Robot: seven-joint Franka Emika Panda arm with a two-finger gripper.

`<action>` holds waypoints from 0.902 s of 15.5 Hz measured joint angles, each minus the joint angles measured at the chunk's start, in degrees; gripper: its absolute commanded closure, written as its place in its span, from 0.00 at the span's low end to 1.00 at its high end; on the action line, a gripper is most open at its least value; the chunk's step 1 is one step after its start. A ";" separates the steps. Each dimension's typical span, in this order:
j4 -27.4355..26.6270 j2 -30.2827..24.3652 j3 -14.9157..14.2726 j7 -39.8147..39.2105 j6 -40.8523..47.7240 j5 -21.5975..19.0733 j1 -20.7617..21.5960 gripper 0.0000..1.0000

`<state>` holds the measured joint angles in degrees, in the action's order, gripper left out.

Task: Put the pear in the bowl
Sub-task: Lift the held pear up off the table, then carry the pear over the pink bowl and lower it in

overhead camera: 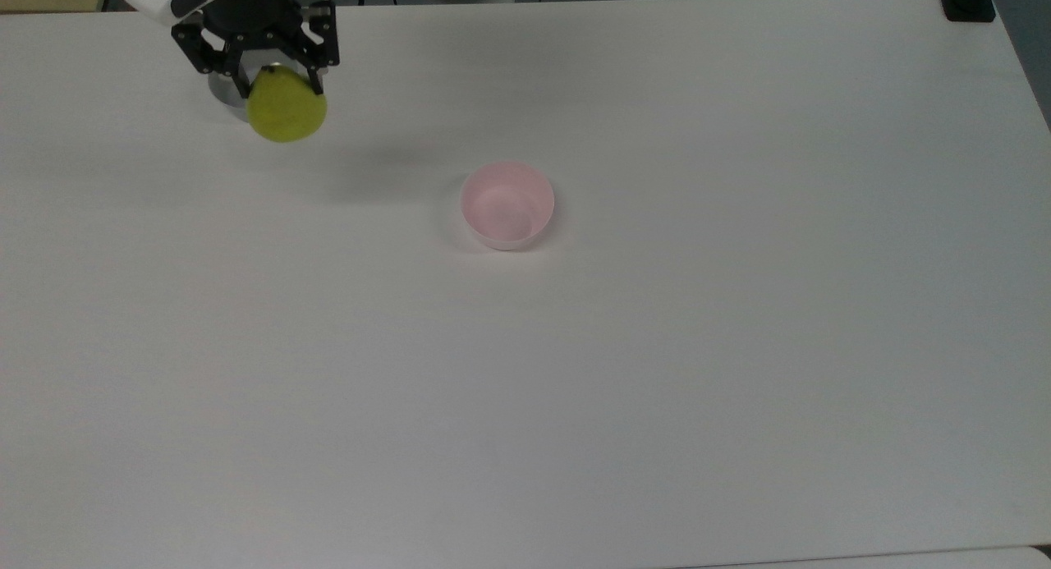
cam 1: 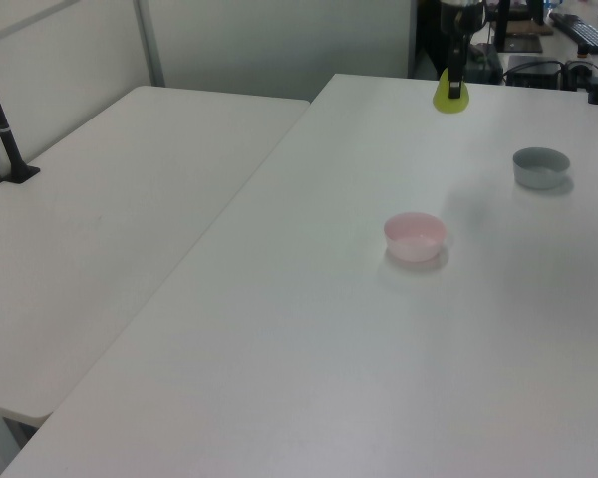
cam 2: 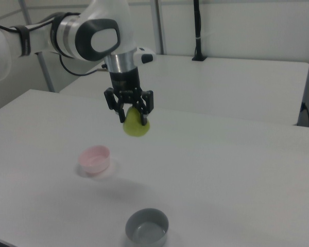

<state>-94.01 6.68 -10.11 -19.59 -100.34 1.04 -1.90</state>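
Your hand [cam 2: 133,114] is clamped on the pear [cam 2: 136,125], its black fingers [overhead camera: 314,75] gripping the tapered top, and the fruit hangs in the air well above the desk [overhead camera: 657,347]. In the top view the pear [overhead camera: 286,109] sits toward the upper left, well apart from the pink bowl [overhead camera: 507,204], which stands open near the middle. In the right view a grey bowl [cam 2: 147,227] stands nearer the camera than the pink bowl [cam 2: 95,159].

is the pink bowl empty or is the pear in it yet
Empty. The pink bowl shows only its bare inside; the pear hangs in the gripper above the table.
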 measured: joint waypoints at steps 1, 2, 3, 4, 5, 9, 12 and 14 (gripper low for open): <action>0.78 -0.25 0.41 0.00 0.97 -0.58 -0.01 0.98; 1.31 -0.56 0.88 0.00 1.54 -1.01 0.00 0.97; 1.67 -0.91 1.34 0.00 2.06 -1.23 0.03 0.97; 1.82 -1.27 1.66 0.00 2.54 -1.41 0.22 0.97; 1.85 -1.60 1.78 0.00 3.00 -1.67 0.65 0.97; 1.87 -3.17 1.92 0.00 3.37 -3.35 2.54 0.98; 1.78 -4.66 1.97 2.22 4.13 -4.21 5.22 0.98; 1.46 -5.12 2.04 5.28 4.23 -4.27 7.85 0.98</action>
<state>-92.55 1.56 -8.07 -14.31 -96.11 -3.22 5.95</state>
